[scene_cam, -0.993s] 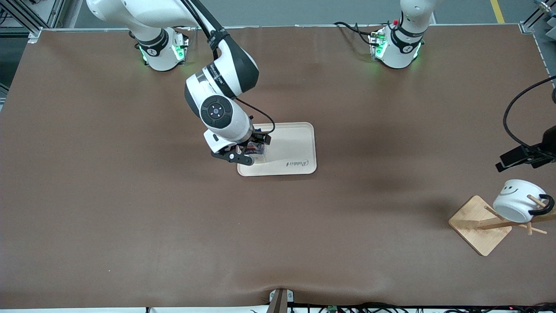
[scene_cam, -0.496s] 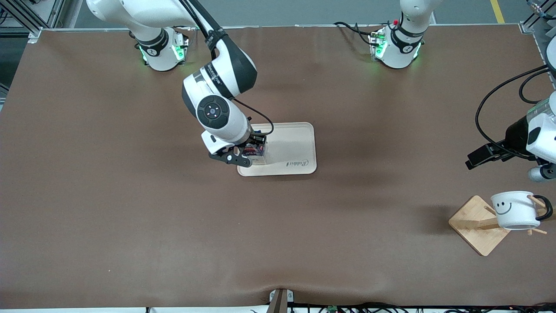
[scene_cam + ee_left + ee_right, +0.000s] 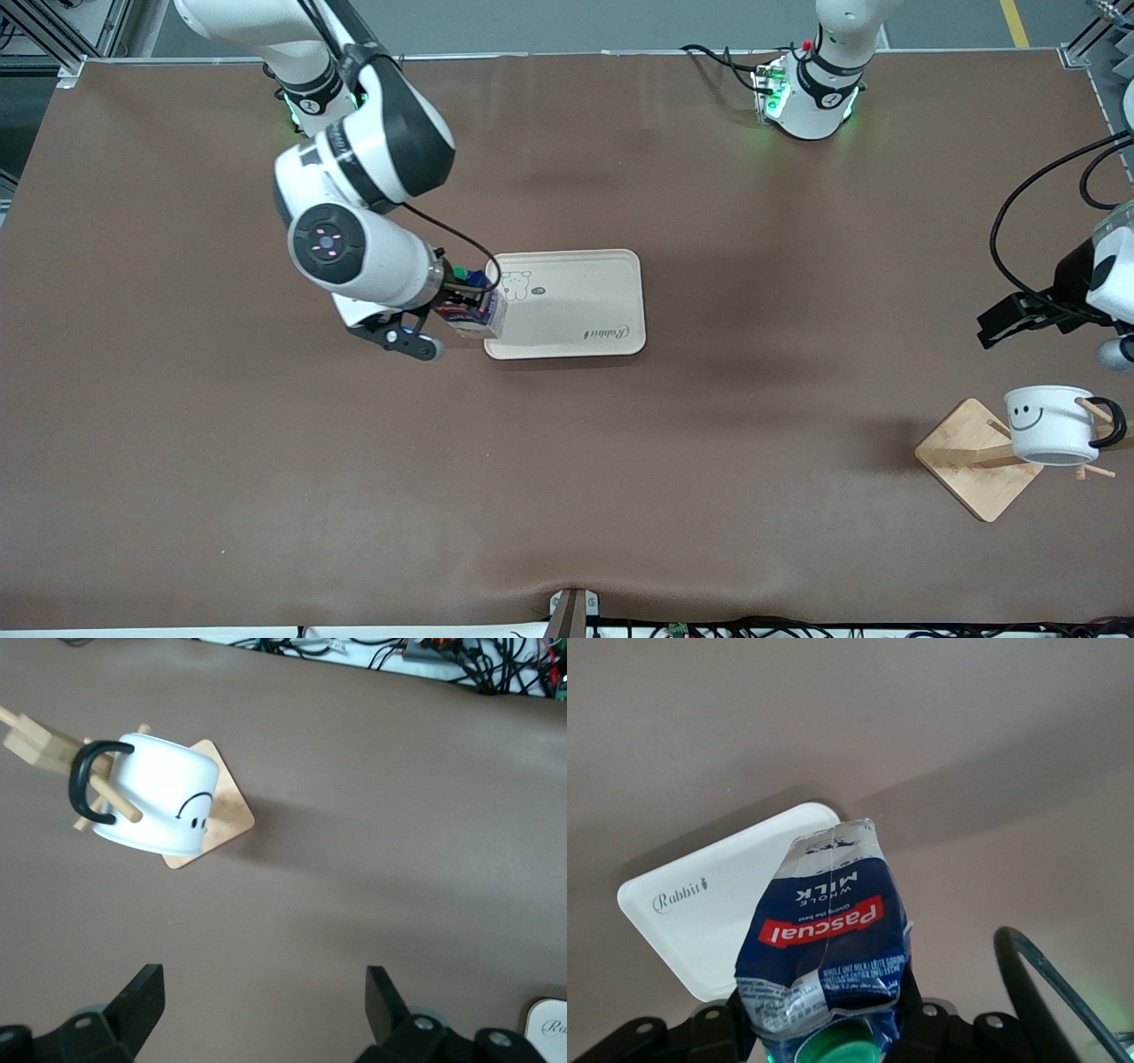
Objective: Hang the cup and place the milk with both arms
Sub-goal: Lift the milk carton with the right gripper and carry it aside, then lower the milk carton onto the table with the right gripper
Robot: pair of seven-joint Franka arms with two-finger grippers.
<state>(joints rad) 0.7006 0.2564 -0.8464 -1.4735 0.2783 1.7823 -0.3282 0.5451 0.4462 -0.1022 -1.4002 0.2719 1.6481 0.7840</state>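
The dark blue milk (image 3: 471,312) carton, green cap toward the wrist, is tilted and crumpled in my right gripper (image 3: 454,306), over the cream tray's (image 3: 576,301) corner at the right arm's end. In the right wrist view the jaws of the right gripper (image 3: 826,1014) squeeze the milk (image 3: 828,935) by its top, with the tray (image 3: 700,921) below. The white smiley cup (image 3: 1050,425) hangs by its black handle on a peg of the wooden rack (image 3: 974,465). My left gripper (image 3: 1005,323) hovers open near the cup (image 3: 164,793); nothing is between the left gripper's (image 3: 261,992) fingers.
The brown table runs bare around the tray and the rack. Cables lie along the table edge nearest the front camera. A corner of the tray (image 3: 547,1029) shows in the left wrist view. Both arm bases stand at the edge farthest from the front camera.
The right gripper shut on the milk and carried it, tilted, from the tray's end nearest the right arm out over that end's edge. The cup swung and settled on its peg. The left gripper shifted slightly.
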